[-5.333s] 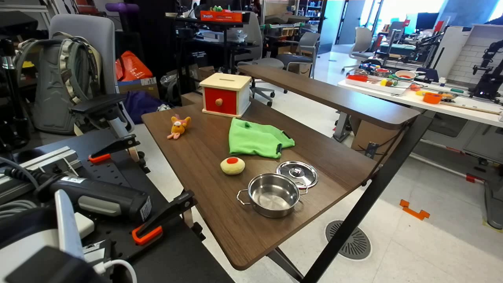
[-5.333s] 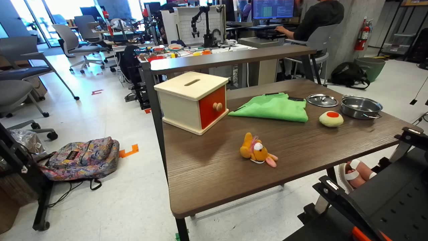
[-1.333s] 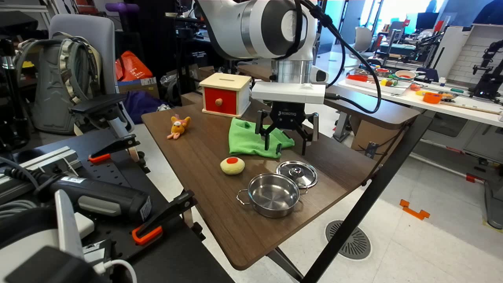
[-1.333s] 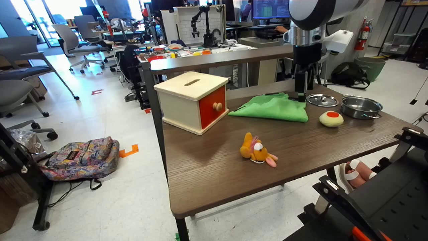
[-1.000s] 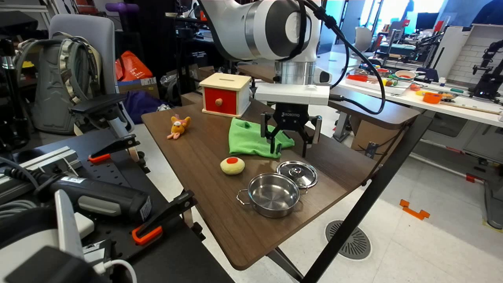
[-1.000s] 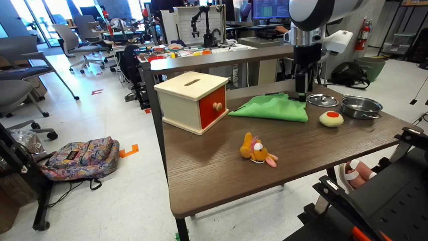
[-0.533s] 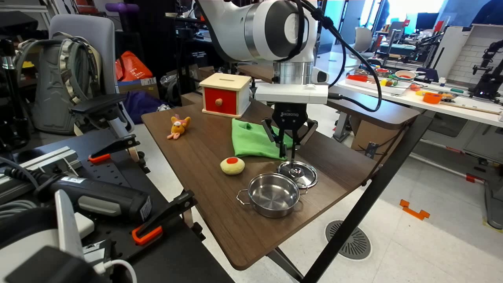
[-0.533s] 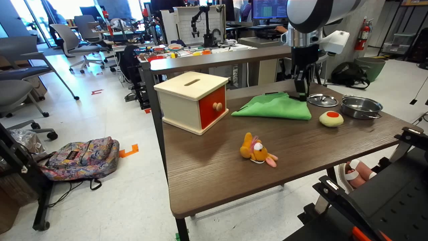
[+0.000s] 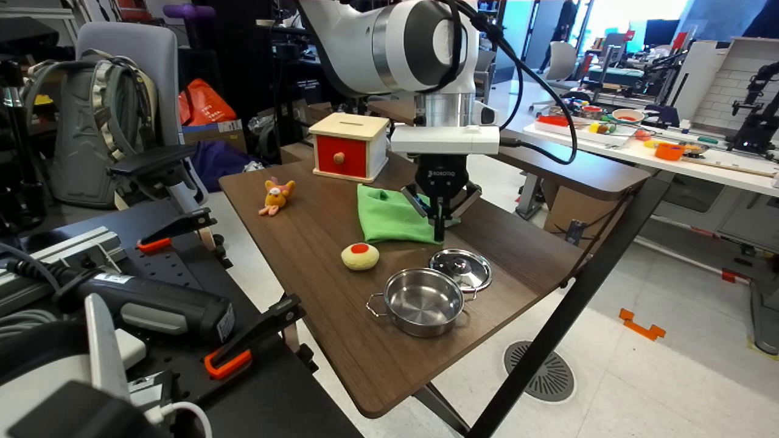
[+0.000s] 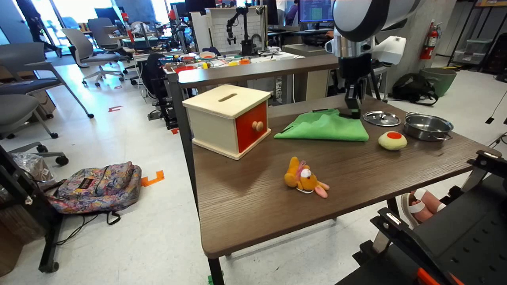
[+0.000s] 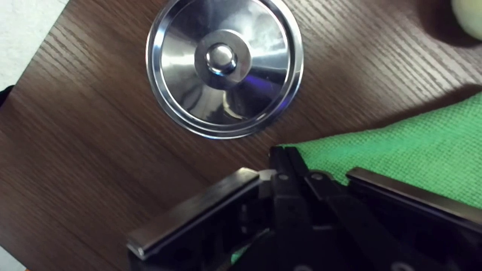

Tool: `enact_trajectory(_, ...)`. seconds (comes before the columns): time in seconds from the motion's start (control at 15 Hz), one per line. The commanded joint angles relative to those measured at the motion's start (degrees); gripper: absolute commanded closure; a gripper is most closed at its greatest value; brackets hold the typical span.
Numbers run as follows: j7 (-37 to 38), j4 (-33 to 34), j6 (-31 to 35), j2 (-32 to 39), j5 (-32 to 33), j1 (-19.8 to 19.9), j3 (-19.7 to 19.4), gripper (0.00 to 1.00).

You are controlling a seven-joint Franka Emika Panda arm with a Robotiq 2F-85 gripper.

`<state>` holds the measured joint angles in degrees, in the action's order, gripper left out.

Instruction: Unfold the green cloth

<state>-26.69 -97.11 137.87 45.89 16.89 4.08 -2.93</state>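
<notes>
Green cloth (image 9: 389,216) sits pinched by its edge in your clenched pincer (image 11: 284,149); your arm (image 9: 414,48) points it downward, low over the worktop (image 9: 331,298).

The green cloth (image 9: 392,219), bright lime in colour and woven in texture, is laid folded and slightly rumpled on the brown surface (image 10: 257,206), between the wooden box (image 10: 216,122) and the steel lid (image 10: 381,118). In the wrist view, one edge is seen to be pinched by the tool (image 11: 284,151).
</notes>
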Motion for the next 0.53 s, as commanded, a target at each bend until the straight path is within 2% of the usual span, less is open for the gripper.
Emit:
enact_trajectory(0.0,0.1,1.0,-1.4,0.0,0.8,0.6,0.3,0.99)
enact_trajectory(0.27,-0.4,-5.0,0.5,-5.6,0.2,2.1,0.8,0.99)
enact_trajectory(0.47,0.0,-10.6,2.0,-10.2,1.4,1.8,0.3,0.99)
